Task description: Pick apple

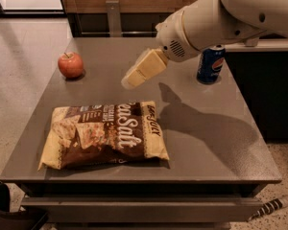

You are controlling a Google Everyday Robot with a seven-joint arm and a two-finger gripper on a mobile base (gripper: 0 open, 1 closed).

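Gripper [130, 82] hangs over mid-table, tip angled toward the apple [70, 64], sitting upright at the table's [221, 128] ten o'clock corner, well apart. How wide it's open, can't tell; nothing seen in it. Chip bag [103, 135] at seven o'clock, Pepsi can [210, 64] at two, both off the reach line, I'd judge

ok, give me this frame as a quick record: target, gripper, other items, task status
target: apple, upright on the table near its far corner, stem up
gripper: gripper above the table's middle, between the apple and the soda can, pointing toward the apple, apart from it
other items: chip bag lying flat near the front edge; blue soda can standing at the far side
task status: apple not yet grasped
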